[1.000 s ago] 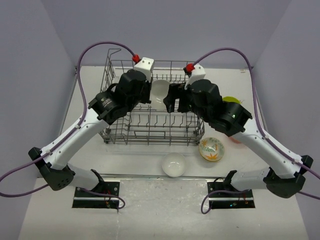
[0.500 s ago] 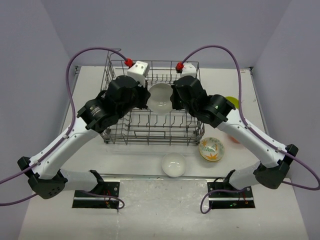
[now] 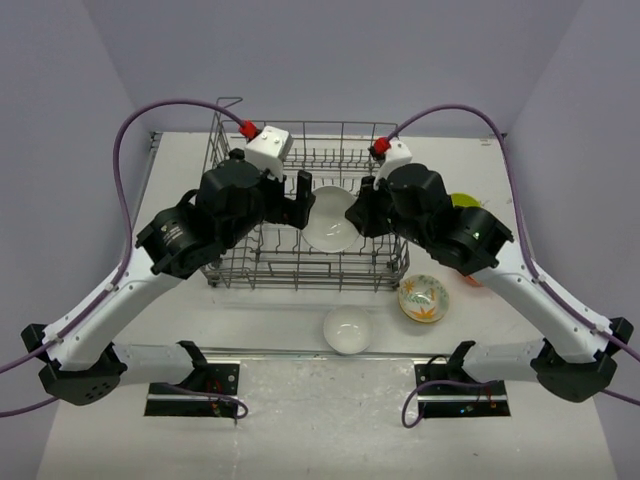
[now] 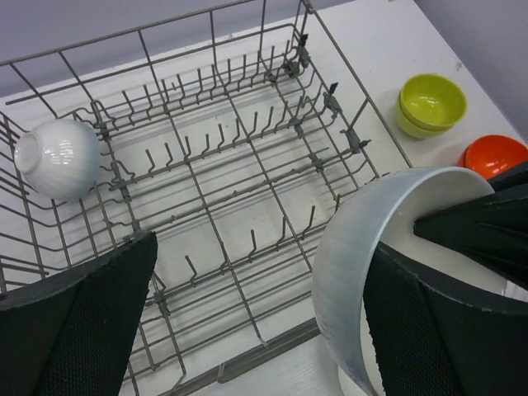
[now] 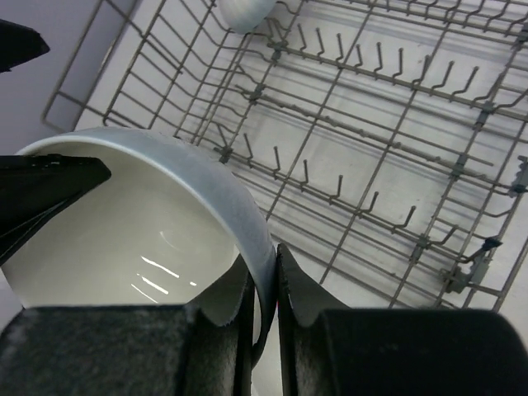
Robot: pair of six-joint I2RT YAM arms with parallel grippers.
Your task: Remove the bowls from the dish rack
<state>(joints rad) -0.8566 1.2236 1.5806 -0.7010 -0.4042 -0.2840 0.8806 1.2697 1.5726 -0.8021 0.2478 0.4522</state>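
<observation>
White bowl (image 3: 330, 220) is hanging tilted over the near-right part of the dish rack (image 3: 290, 270), clear of the tines, with its opening facing the right arm.

Right gripper (image 5: 266, 272) is clenching the bowl's rim, 1 finger inside and 1 outside. A rim pinch is the only hold a narrow jaw is getting on a bowl this wide.

Left gripper (image 4: 264, 243) is standing fully spread and gripping nothing. Its right finger (image 4: 429, 330) is sitting just beside the bowl's wall, and contact is hard to call from here. So the right arm alone is carrying the load. This is looking like the handoff point between the arms.

2nd white bowl (image 4: 58, 157) is sitting in the rack's far-left corner, leaning on the tines. It is the only other bowl showing in the rack.

Unloaded ones are collecting on the table (image 3: 270, 320):
- 3rd white bowl (image 3: 348, 330) and floral bowl (image 3: 424, 298) are sitting in front of the rack.
- 2 stacked yellow-green bowls (image 4: 431, 103) and an orange bowl (image 4: 493, 155) are sitting off its right side.

Passing to the right arm is making sense, since the drop zone is mostly on the right.

Risk: the bowl is swinging on a thin rim pinch, so the left fingers are needing to back off without clipping it.
</observation>
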